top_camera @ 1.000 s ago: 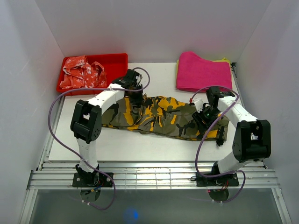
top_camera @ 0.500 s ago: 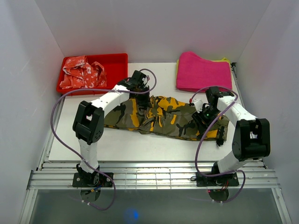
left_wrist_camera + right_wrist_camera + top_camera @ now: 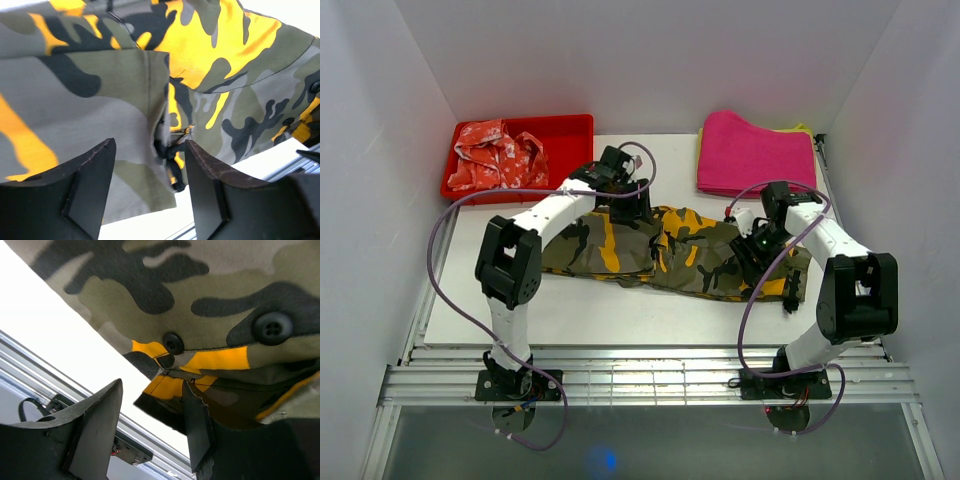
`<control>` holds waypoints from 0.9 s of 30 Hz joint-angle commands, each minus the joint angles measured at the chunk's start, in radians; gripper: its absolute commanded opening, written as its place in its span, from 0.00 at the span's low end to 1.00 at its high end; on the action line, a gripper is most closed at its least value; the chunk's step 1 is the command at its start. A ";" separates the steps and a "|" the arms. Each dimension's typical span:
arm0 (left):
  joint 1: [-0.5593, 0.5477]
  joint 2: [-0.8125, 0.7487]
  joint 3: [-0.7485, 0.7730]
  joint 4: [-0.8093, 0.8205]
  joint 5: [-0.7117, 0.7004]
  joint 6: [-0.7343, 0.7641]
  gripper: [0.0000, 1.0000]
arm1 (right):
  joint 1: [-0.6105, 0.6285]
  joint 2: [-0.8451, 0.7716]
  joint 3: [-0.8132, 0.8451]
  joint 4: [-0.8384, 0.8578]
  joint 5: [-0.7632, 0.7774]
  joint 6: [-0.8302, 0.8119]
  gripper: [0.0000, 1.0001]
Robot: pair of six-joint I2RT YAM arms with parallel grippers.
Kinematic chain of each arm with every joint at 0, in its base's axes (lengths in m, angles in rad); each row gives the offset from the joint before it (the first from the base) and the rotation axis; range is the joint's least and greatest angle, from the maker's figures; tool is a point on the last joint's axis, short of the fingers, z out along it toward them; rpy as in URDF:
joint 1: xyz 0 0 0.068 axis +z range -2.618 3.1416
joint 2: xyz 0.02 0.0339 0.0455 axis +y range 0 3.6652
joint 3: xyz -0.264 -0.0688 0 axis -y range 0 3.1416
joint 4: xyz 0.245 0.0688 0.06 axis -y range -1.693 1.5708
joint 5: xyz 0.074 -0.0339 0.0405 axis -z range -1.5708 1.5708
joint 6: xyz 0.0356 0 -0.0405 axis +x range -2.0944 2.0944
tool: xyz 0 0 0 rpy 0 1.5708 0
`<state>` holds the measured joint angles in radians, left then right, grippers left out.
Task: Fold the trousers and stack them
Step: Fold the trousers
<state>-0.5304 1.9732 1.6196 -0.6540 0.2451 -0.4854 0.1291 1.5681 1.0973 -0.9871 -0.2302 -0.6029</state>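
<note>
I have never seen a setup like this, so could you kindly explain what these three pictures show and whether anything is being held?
These are two robot arms bolted at the near edge of a white table. The wide picture looks down from above and behind them; the other two come from a camera on each wrist, the dark wedges being that gripper's fingers. Camouflage trousers lie stretched across the table. Behind them sit a red tray holding a red-and-white garment, and a folded pink cloth. The left gripper and the right gripper both hang low over the trousers with fingers apart, so neither seems to be holding anything.
</note>
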 commanded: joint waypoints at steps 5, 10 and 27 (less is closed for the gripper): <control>0.213 -0.255 -0.096 -0.012 0.198 0.261 0.70 | 0.004 0.017 0.208 -0.002 -0.277 0.051 0.54; 0.472 -0.436 -0.312 -0.005 0.339 0.370 0.90 | 0.070 0.090 0.373 0.062 -0.478 0.167 0.50; 0.902 -0.269 -0.477 0.000 0.606 0.568 0.88 | 0.443 0.486 0.478 0.234 -0.586 0.333 0.43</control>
<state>0.3717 1.6836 1.1683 -0.6941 0.7639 0.0658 0.5842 2.0220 1.5906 -0.7662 -0.8009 -0.2848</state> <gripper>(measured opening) 0.897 0.432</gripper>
